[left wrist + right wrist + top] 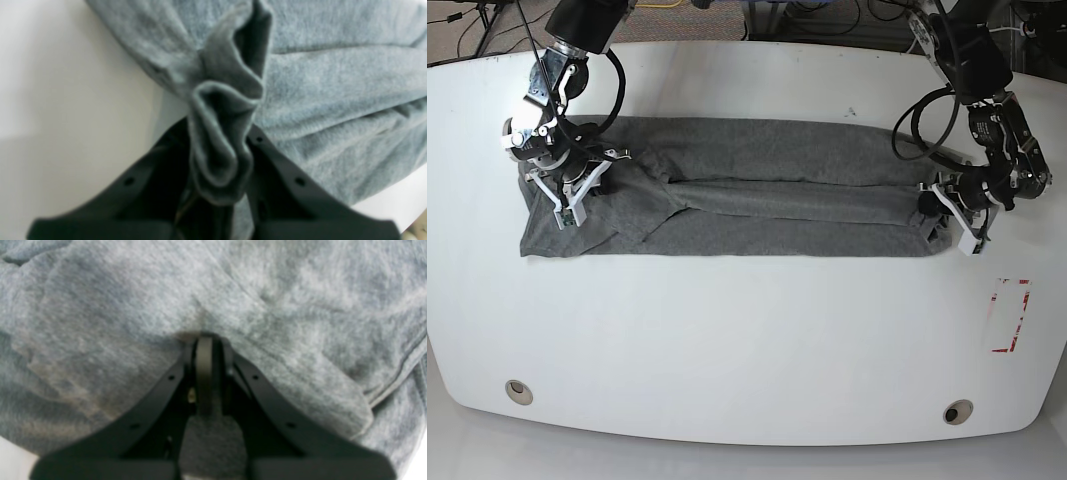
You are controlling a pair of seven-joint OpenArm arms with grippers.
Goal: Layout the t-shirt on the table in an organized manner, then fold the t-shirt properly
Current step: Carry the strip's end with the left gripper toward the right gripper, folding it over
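The heather-grey t-shirt (757, 200) lies stretched in a long, creased band across the white table (747, 340). At its end on the right of the base view, my left gripper (939, 215) is shut on a bunched fold of the t-shirt (220, 133), which stands up between the dark fingers (277, 166). At the opposite end, my right gripper (567, 195) holds the cloth above the table. In the right wrist view its fingertips (204, 346) meet, pinching the t-shirt (133, 306) where it puckers.
A red-and-white tape mark (1010, 315) sits near the table's right edge. Two small round holes (518, 391) (957, 411) lie close to the front edge. Cables trail behind the back edge. Bare tabletop (66, 100) shows beside the left gripper.
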